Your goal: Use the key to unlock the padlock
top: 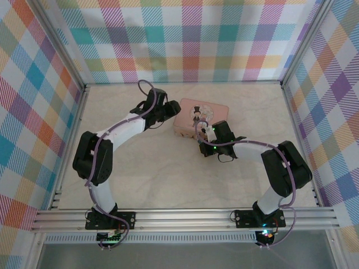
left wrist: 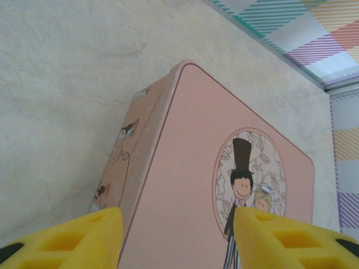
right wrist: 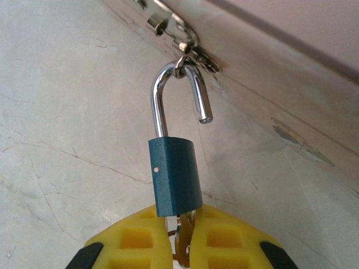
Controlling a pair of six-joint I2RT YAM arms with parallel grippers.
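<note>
The right claw [right wrist: 180,227] is pinched together on what looks like the key [right wrist: 180,241], a sliver of metal running from between its yellow fingers [right wrist: 134,238] into the bottom of the padlock [right wrist: 174,174], though I can barely make it out from here. The padlock sits at the front of the pink tin [left wrist: 185,185], just above the counter [right wrist: 56,140], its shackle [right wrist: 161,95] sprung: one leg is free and the bend is hooked through the tin's clasp [right wrist: 193,50]. The left claw [left wrist: 176,238] stands wide apart over the tin's lid, one finger toward each side.
</note>
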